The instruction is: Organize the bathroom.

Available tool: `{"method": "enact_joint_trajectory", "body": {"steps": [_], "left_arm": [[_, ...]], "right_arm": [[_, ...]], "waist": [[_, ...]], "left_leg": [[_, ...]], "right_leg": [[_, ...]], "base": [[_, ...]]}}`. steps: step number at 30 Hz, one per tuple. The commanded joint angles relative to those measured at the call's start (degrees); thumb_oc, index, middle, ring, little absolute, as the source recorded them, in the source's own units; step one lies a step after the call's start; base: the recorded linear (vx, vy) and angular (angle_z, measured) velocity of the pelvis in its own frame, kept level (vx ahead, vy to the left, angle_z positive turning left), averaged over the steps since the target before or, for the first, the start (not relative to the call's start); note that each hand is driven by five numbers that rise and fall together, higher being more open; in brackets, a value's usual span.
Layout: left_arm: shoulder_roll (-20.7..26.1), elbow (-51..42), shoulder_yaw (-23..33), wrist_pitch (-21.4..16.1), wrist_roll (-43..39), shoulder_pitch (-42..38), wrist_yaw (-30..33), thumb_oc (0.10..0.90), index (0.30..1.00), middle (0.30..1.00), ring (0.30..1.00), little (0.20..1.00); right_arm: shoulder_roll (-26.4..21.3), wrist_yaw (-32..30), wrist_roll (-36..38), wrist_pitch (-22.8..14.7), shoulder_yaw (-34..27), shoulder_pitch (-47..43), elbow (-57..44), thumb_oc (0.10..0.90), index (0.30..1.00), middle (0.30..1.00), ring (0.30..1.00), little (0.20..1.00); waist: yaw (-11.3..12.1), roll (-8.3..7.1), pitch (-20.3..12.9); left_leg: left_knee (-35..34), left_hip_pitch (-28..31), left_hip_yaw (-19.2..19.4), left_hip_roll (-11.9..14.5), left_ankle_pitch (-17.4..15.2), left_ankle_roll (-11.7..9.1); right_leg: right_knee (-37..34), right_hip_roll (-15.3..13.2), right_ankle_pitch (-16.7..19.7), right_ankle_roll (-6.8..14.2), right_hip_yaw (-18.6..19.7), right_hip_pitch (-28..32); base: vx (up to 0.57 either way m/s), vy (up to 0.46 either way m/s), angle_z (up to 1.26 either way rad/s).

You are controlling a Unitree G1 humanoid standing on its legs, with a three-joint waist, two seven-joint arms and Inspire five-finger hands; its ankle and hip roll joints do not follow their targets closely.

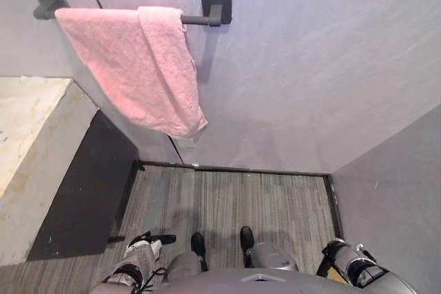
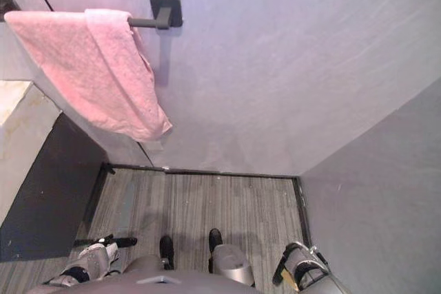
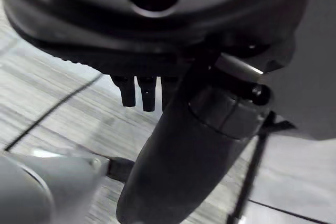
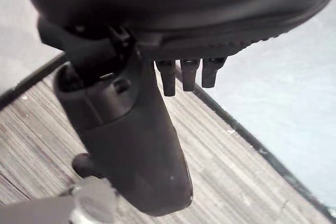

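Note:
A pink towel [image 1: 145,67] hangs unevenly over a black towel bar [image 1: 200,20] on the grey wall, spread toward the bar's left end, with one corner drooping low. Both arms hang down at my sides, far below the towel. My left hand [image 3: 178,150] points at the floor with straight fingers [image 3: 144,95] and holds nothing. My right hand [image 4: 136,145] is the same, its fingers [image 4: 184,80] straight over the floorboards and nothing in them.
A pale stone counter [image 1: 27,122] with a dark cabinet front [image 1: 83,191] stands at the left. Grey plank floor [image 1: 241,204] runs to the wall ahead. A second grey wall [image 1: 393,191] closes in on the right.

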Motion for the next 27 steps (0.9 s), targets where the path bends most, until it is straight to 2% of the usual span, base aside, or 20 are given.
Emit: {"method": "enact_joint_trajectory", "body": {"steps": [1, 3, 5, 6, 8, 9, 11, 13, 15, 19, 23, 24, 25, 26, 27], "left_arm": [[2.9, -0.8, 0.2, 0.8, -1.8, -1.1, 3.3, 0.800, 0.900, 0.900, 0.900, 0.900], [3.1, -0.3, 0.0, 1.2, -1.5, -1.7, 3.7, 0.800, 0.900, 0.900, 0.900, 0.900], [3.2, -0.1, -0.1, 1.9, -1.3, -2.8, 4.2, 0.800, 0.900, 0.900, 0.900, 0.900], [3.0, 0.2, -0.7, 1.2, -1.9, -3.7, 3.7, 0.800, 0.900, 0.900, 0.900, 0.900], [2.9, 0.3, -0.8, 0.9, -1.9, -4.1, 3.4, 0.800, 0.900, 0.900, 0.900, 0.900], [2.7, 0.2, -0.6, 0.2, -1.4, -4.6, 3.1, 0.800, 0.900, 0.900, 0.900, 0.900], [2.7, 0.2, -0.7, -0.8, -1.2, -5.1, 2.7, 0.800, 0.900, 0.900, 0.900, 0.900], [2.5, -0.2, -1.6, -1.7, -1.2, -5.8, 2.9, 0.800, 0.900, 0.900, 0.900, 0.900], [2.2, -0.9, -2.1, -1.8, -1.4, -6.7, 3.3, 0.800, 0.900, 0.900, 0.900, 0.900], [1.9, -0.9, -2.7, -1.8, -1.2, -7.8, 4.0, 0.800, 0.900, 0.900, 0.900, 0.900], [2.3, -0.8, -2.7, -1.5, 0.1, -7.6, 4.4, 0.800, 0.900, 0.900, 0.900, 0.900], [2.6, -0.7, -2.5, -1.5, 0.8, -7.4, 4.6, 0.800, 0.900, 0.900, 0.900, 0.900], [3.2, -0.9, -2.9, -1.3, 2.0, -7.4, 4.8, 0.800, 0.900, 0.900, 0.900, 0.900], [3.2, -0.9, -2.9, -1.3, 2.0, -7.4, 4.8, 0.800, 0.900, 0.900, 0.900, 0.900], [3.9, -1.3, -3.5, -0.9, 2.6, -7.4, 4.9, 0.800, 0.900, 0.900, 0.900, 0.900]], "right_arm": [[-0.4, -3.4, -1.1, -2.4, -0.5, -4.3, -1.0, 0.800, 0.900, 0.900, 0.900, 0.900], [-0.2, -4.2, 0.5, -2.1, -0.8, -4.1, -1.1, 0.800, 0.900, 0.900, 0.900, 0.900], [0.1, -6.1, 2.9, -2.5, -1.7, -3.8, -1.3, 0.800, 0.900, 0.900, 0.900, 0.900], [-0.1, -7.7, 4.2, -2.8, -2.0, -3.8, -1.9, 0.800, 0.900, 0.900, 0.900, 0.900], [-0.3, -8.3, 5.0, -3.0, -2.1, -3.7, -2.2, 0.800, 0.900, 0.900, 0.900, 0.900], [-0.7, -9.3, 5.8, -2.9, -2.6, -3.2, -2.9, 0.800, 0.900, 0.900, 0.900, 0.900], [-1.0, -9.2, 6.2, -3.2, -3.1, -2.5, -3.6, 0.800, 0.900, 0.900, 0.900, 0.900], [-1.5, -9.5, 6.1, -3.7, -4.0, -1.4, -4.4, 0.800, 0.900, 0.900, 0.900, 0.900], [-1.7, -9.8, 6.2, -4.5, -4.7, -1.0, -4.2, 0.800, 0.900, 0.900, 0.900, 0.900], [-1.7, -10.3, 5.8, -5.3, -5.3, -0.8, -4.3, 0.800, 0.900, 0.900, 0.900, 0.900], [-1.8, -9.6, 3.9, -6.6, -5.4, -0.7, -4.6, 0.800, 0.900, 0.900, 0.900, 0.900], [-1.8, -9.2, 2.7, -7.1, -5.4, -0.5, -4.9, 0.800, 0.900, 0.900, 0.900, 0.900], [-1.8, -8.5, 1.2, -7.6, -5.4, 0.0, -5.2, 0.800, 0.900, 0.900, 0.900, 0.900], [-1.8, -8.5, 1.2, -7.6, -5.4, 0.0, -5.2, 0.800, 0.900, 0.900, 0.900, 0.900], [-1.6, -8.8, 1.1, -7.6, -5.4, 0.8, -5.0, 0.800, 0.900, 0.900, 0.900, 0.900]], "waist": [[0.2, -1.47, 0.7], [0.1, -1.85, 1.0], [-0.5, -2.53, 1.3], [-1.5, -2.64, 1.7], [-1.9, -2.60, 1.9], [-2.8, -2.48, 2.6], [-3.6, -2.58, 2.6], [-4.6, -2.54, 3.0], [-5.5, -2.21, 3.3], [-6.5, -1.42, 3.8], [-6.6, -1.32, 4.7], [-6.9, -1.10, 5.3], [-7.6, -0.54, 6.3], [-7.6, -0.54, 6.3], [-8.4, 0.31, 6.9]], "left_leg": [[13.1, 0.8, 2.4, 7.4, -2.8, 0.8], [14.4, -0.5, 3.0, 7.5, -2.5, 0.6], [16.7, -1.2, 5.1, 6.6, -4.9, 1.2], [20.1, -1.4, 6.2, 4.5, -6.8, 1.7], [21.6, -1.7, 6.5, 3.7, -7.5, 1.9], [23.4, -1.6, 6.8, 2.0, -8.9, 2.5], [23.8, -1.7, 7.2, 0.6, -9.7, 2.9], [23.3, -2.1, 7.5, -0.4, -10.0, 3.3], [19.2, -0.5, 7.9, -1.8, -12.3, 4.2], [13.7, 0.8, 9.1, -3.0, -11.9, 4.5], [11.8, 1.3, 10.1, -4.1, -12.1, 5.1], [11.0, 1.4, 10.1, -4.2, -12.1, 5.6], [10.3, 1.4, 9.5, -3.9, -11.9, 6.5], [10.3, 1.4, 9.5, -3.9, -11.9, 6.5], [11.0, 0.2, 8.4, -3.1, -11.7, 7.5]], "right_leg": [[7.4, -0.3, -6.2, 3.6, 1.5, -2.7], [6.6, -0.1, -6.0, 3.5, 1.2, -2.0], [5.4, -0.6, -5.2, 3.4, -0.1, -1.6], [5.8, -0.9, -4.8, 3.2, -1.0, -2.8], [6.0, -0.9, -4.6, 3.1, -1.1, -3.2], [6.3, -0.6, -4.3, 3.1, -0.7, -3.4], [6.1, -0.6, -3.8, 3.3, -0.1, -3.8], [6.0, -0.5, -3.5, 3.8, 1.0, -3.9], [6.0, -0.8, -3.0, 4.7, 1.4, -4.3], [5.3, -1.4, -1.5, 6.1, 1.6, -6.7], [4.4, -2.6, 0.6, 7.7, 1.5, -9.1], [5.8, -2.9, 0.5, 8.2, 2.7, -10.4], [9.7, -3.0, -1.1, 8.7, 6.2, -11.8], [9.7, -3.0, -1.1, 8.7, 6.2, -11.8], [15.3, -2.8, -4.0, 8.6, 8.9, -12.5]], "base": [[-0.04, -0.201, 0.38], [-0.05, -0.150, 0.45], [-0.12, -0.107, 0.64], [-0.17, -0.042, 0.90], [-0.13, 0.009, 0.88], [-0.13, 0.051, 0.69], [-0.12, 0.061, 0.46], [-0.12, 0.101, 0.30], [-0.15, 0.175, 0.72], [-0.16, 0.183, 0.27], [-0.14, 0.106, -0.16], [-0.16, 0.034, -0.21], [-0.16, 0.034, -0.21], [-0.20, -0.010, -0.11], [-0.10, -0.024, -0.01]]}}
